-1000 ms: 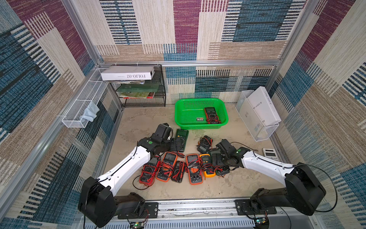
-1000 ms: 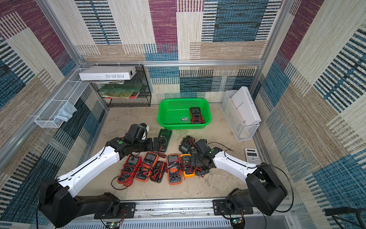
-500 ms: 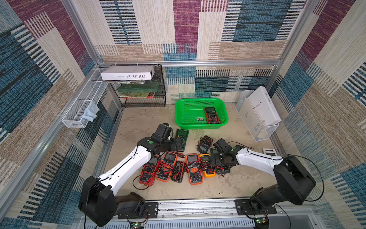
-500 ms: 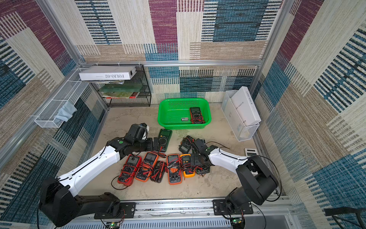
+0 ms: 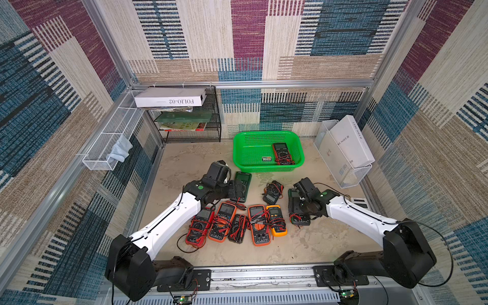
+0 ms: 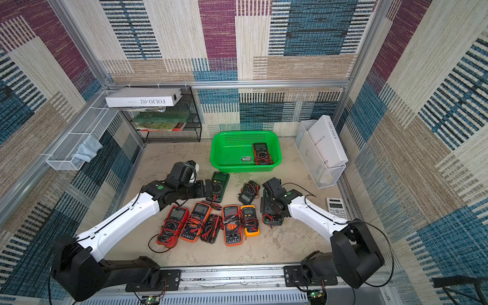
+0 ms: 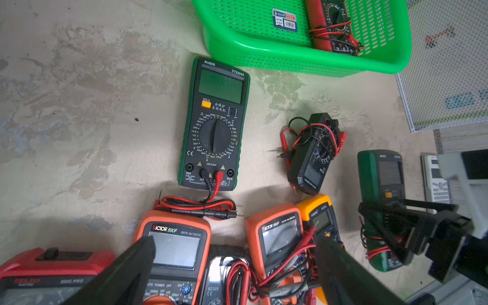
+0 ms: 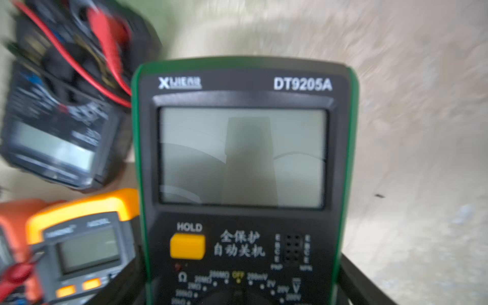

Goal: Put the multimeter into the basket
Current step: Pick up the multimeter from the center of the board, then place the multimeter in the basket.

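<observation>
One red multimeter (image 5: 282,153) lies in the basket (image 5: 264,168) at the far middle. The right gripper (image 8: 239,280) flanks a green multimeter (image 8: 241,158) at the near right (gripped or not, I cannot tell). The left gripper (image 7: 235,243) hovers wide open, empty. A row of meters (image 5: 237,224) lies outside.

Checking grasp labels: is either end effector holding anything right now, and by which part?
The right end effector grips the green multimeter across its lower body, beside the dial. The left end effector is open, holding nothing.

Woven patchwork walls (image 5: 237,39) — blue, maroon, beige — enclose a mottled beige floor (image 5: 190,158); black mesh rack (image 5: 211,124) at back.
</observation>
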